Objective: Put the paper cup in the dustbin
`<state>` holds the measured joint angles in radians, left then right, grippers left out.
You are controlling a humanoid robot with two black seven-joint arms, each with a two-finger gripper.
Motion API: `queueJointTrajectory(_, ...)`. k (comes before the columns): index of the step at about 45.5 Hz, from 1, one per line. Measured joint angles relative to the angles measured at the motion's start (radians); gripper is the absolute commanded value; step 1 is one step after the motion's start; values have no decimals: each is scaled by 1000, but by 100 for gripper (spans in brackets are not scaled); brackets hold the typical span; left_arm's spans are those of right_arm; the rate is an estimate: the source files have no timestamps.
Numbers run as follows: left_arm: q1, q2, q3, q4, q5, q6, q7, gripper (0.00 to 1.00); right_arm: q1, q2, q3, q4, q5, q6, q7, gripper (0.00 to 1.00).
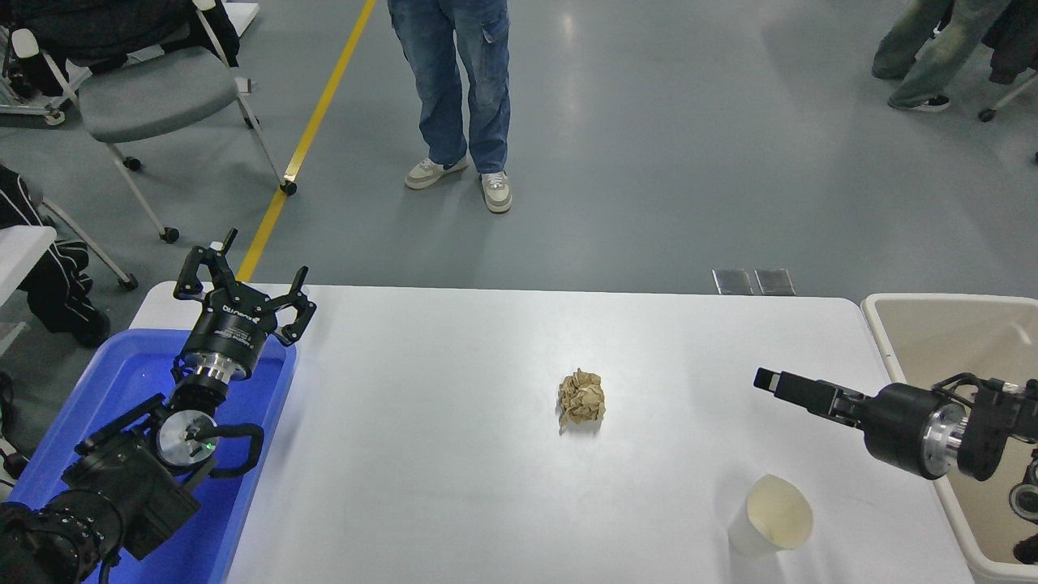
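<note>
- From my station I see the paper cup (pixel 770 526) standing upright on the white desk (pixel 454 454), mouth up and tilted a little toward the camera, showing its cream inside. It sits near the desk's front right corner, apart from everything else.
- The dustbin (pixel 908 312) is just beyond the desk's right edge, to the right of the cup and slightly farther back.
- My right tool (pixel 791 387) reaches in from the right, over the desk, above and behind the cup with clear space between them. It is turned side-on, so I cannot tell how far its fingers are spread. Nothing is in it.
- The left tool (pixel 243 284) is parked far to the cup's left, fingers spread wide and holding nothing, over the blue tub (pixel 122 381).
- A crumpled brown paper ball (pixel 581 398) lies well left of the cup and farther back.
- 1 person (pixel 458 89) in jeans stands beyond the desk's far side.
</note>
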<state>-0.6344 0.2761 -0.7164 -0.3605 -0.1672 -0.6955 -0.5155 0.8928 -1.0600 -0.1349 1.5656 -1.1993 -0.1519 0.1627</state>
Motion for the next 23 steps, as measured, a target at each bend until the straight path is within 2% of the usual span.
queueJointTrajectory(10, 0, 0, 0, 0, 0, -2, 0, 100, 44, 3, -173, -5, -183, -12, 0, 100)
queueJointTrajectory(23, 0, 0, 0, 0, 0, -2, 0, 100, 47, 67, -245, -65, -251, -36, 1, 100)
